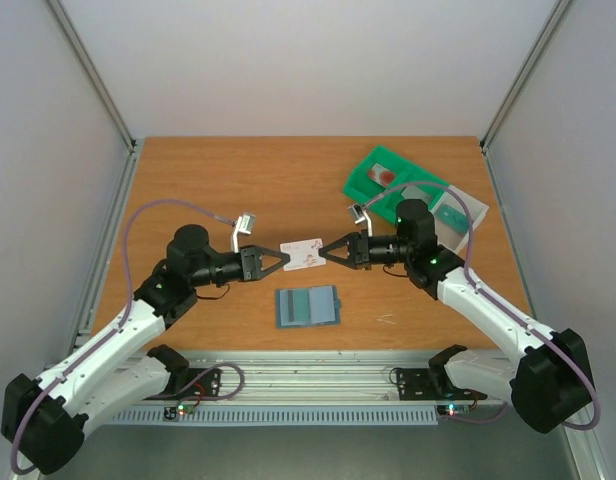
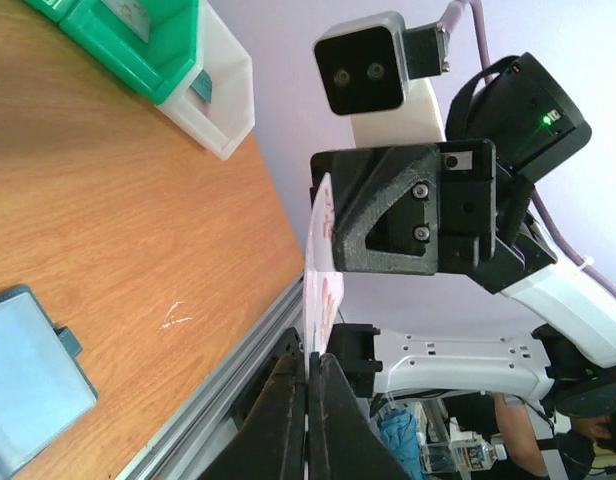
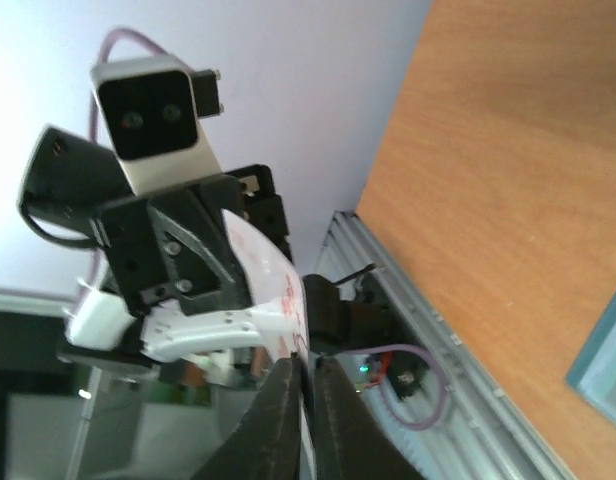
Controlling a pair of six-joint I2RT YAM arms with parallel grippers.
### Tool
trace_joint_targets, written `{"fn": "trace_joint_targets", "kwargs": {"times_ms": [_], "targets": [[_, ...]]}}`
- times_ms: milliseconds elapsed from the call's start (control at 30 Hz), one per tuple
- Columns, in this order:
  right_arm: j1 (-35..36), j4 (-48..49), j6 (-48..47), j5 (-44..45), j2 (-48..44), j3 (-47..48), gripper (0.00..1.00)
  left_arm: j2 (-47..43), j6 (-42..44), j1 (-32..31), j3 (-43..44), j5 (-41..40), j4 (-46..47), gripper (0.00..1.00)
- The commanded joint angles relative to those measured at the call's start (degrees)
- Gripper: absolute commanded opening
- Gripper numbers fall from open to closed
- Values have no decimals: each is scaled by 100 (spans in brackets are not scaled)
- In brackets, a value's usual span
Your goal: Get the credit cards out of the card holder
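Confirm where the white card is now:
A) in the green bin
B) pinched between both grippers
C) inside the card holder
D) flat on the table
B: the left gripper and right gripper each pinch one end of the white card, apart from the card holder.

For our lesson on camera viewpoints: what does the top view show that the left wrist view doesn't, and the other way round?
Only the top view: the card's printed face, the whole open holder, a red card in the green bin. Only the left wrist view: the card edge-on, the left fingers pinching it up close. Both: card, right gripper, holder, green bin, table.
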Motion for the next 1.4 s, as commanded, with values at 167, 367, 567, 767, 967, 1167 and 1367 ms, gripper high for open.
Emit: {"fn": "trace_joint_targets", "kwargs": {"times_ms": [167,367,567,767,967,1167,1367], "targets": [[48,412,200,282,-544,-338,1,-148,7,2,-256,-263,395,40],[48,-83,-276,1130,-589,-142,1,-231,490,2,-91,-836,-469,79],[32,-1076,-931,1990,-163,552,1,-98,1318,2,503,-1483,-1692,99],[-50,-1619,-1474,2822,321,1118,1,-30,1975,2,746,-1670,-2409,99],[-444,-1989,-1879,3434,923,1692,1,-56,2202,2,718,-1657,-2619,99],[-1077,-2398,-1821,3604,1514,2266,1,44,2229,2,594,-1953,-2843,99],[-1555,-2728,-1868,4107,1742,2665,1,0,2373,11,652,-2164,-2984,99]]}}
